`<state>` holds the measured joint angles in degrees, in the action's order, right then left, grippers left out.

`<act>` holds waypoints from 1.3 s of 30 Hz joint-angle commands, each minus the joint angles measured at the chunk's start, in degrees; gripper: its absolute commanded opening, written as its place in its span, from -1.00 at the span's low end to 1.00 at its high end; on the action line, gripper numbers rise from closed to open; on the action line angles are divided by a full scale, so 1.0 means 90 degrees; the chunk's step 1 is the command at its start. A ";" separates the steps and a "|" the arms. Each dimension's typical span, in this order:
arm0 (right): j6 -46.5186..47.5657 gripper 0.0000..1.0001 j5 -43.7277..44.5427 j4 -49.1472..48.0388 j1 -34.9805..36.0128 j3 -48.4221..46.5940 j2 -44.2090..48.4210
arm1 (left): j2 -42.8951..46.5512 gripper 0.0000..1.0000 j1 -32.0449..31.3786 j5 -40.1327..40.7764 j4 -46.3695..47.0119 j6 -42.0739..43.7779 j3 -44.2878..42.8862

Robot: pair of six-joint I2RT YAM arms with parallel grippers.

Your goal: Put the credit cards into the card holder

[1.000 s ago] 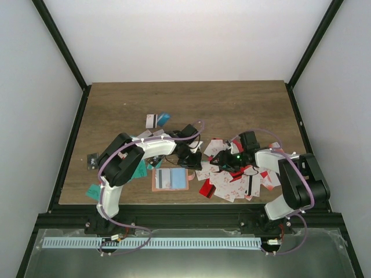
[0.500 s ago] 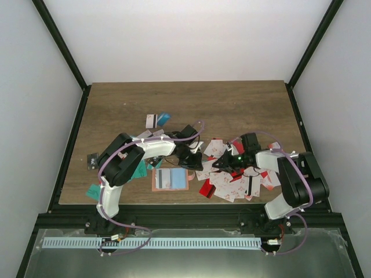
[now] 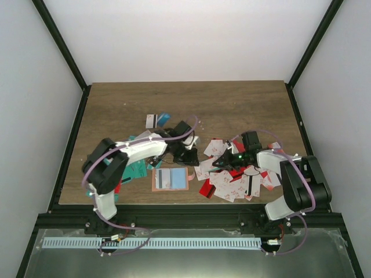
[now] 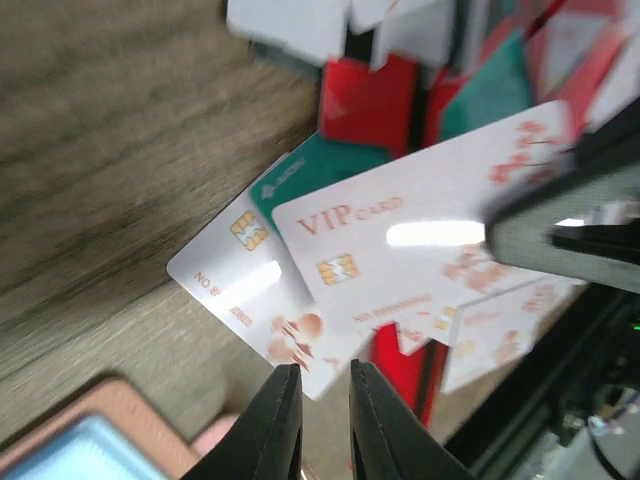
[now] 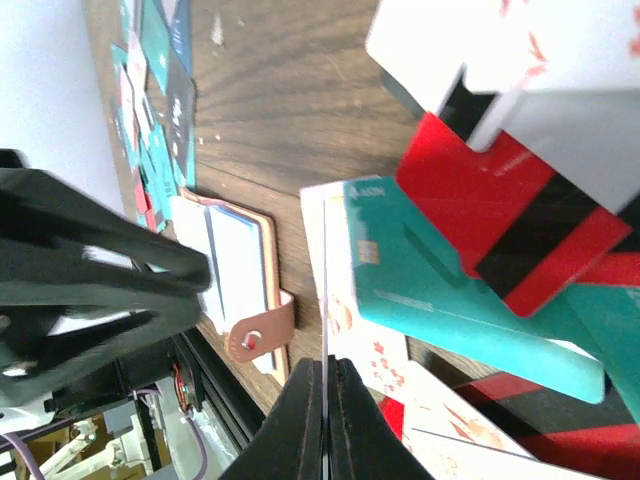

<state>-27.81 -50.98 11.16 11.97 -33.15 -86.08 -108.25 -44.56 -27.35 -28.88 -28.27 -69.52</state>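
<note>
The salmon-pink card holder (image 3: pixel 171 179) lies open on the table, its strap (image 5: pixel 262 335) toward the card pile. My right gripper (image 3: pixel 215 162) (image 5: pixel 325 365) is shut on a white VIP credit card (image 4: pixel 400 250), which sits edge-on in the right wrist view, raised over the left end of the pile of credit cards (image 3: pixel 235 180). My left gripper (image 3: pixel 189 156) (image 4: pixel 315 372) hovers by the holder's far right corner (image 4: pixel 110 425). Its jaws stand a narrow gap apart with nothing between them. A white card (image 4: pixel 250 290) lies just beyond its tips.
More teal and red cards (image 3: pixel 138 168) lie left of the holder under the left arm. A few cards (image 3: pixel 157 120) sit farther back. A small dark item (image 3: pixel 93 159) rests near the table's left edge. Black frame rails border the table.
My right gripper has shut on the white card. The left arm's elbow has swung left, and its gripper has shifted slightly away from the holder.
</note>
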 commanded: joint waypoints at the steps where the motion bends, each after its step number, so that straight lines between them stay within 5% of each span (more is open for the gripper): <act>1: 0.0222 -0.99 -0.0160 0.0394 0.0017 -0.0445 0.0359 | 0.1080 -0.64 0.0363 0.0102 -0.0358 0.0355 0.0002; 7: 0.0567 -0.99 -0.0666 0.0677 0.0410 -0.0838 0.0758 | 0.2435 -0.34 0.1135 -0.0021 -0.0962 0.1282 0.0110; 15: 0.0825 -0.99 -0.0944 0.0408 0.1551 -0.1477 0.1218 | 0.3550 0.18 0.1200 -0.0169 -0.1757 0.1939 -0.0230; 29: 0.2745 -0.99 -0.1042 0.1361 0.2581 -0.1809 0.1942 | 0.5672 0.17 0.1181 -0.1208 -0.1996 0.3325 0.0386; 39: 0.3285 -0.99 0.0084 0.1561 0.3607 -0.2388 0.2456 | 0.6426 0.09 0.0906 -0.1353 -0.1674 0.3444 0.1017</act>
<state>-2.76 -55.70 22.24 41.21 -50.24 -64.05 -52.27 -35.64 -38.26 -45.71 1.21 -60.93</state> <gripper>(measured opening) 0.024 0.554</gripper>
